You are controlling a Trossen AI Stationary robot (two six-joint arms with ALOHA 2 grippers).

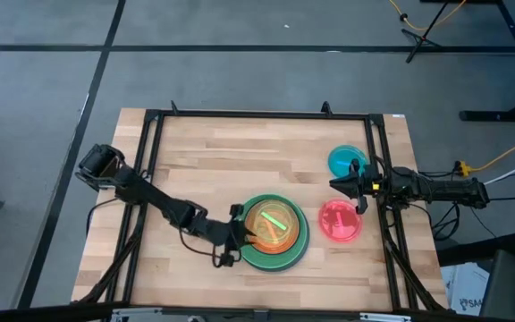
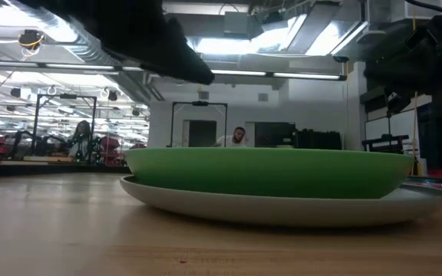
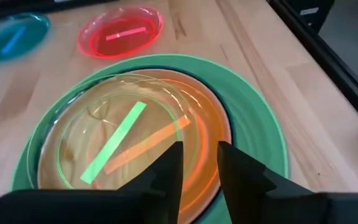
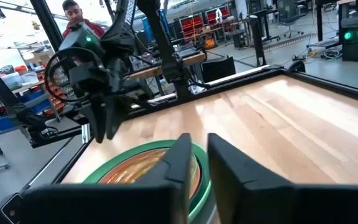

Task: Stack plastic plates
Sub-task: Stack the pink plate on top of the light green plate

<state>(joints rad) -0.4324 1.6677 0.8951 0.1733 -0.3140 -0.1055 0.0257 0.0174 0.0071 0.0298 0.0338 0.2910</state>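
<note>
A stack of plates (image 1: 275,231) stands on the table: a grey plate (image 2: 282,208) at the bottom, a light green one (image 2: 267,172) on it, then a dark teal rim (image 3: 225,112), an orange plate (image 3: 204,134) and a clear plate with a lime strip (image 3: 104,143) on top, shifted off-centre. My left gripper (image 3: 201,165) is open a little, over the stack's left rim, and in the right wrist view my left gripper (image 4: 104,121) hangs clear above it. The pink-red plate (image 1: 340,220) and the blue plate (image 1: 345,161) lie flat to the right. My right gripper (image 1: 347,183) is narrowly open between them, pointing left.
A black frame (image 1: 257,114) runs around the table's working area, with rails (image 1: 384,179) along both sides. Bare wood lies on the far half (image 1: 240,156) and left of the stack. A person (image 4: 79,18) is in the room behind the table.
</note>
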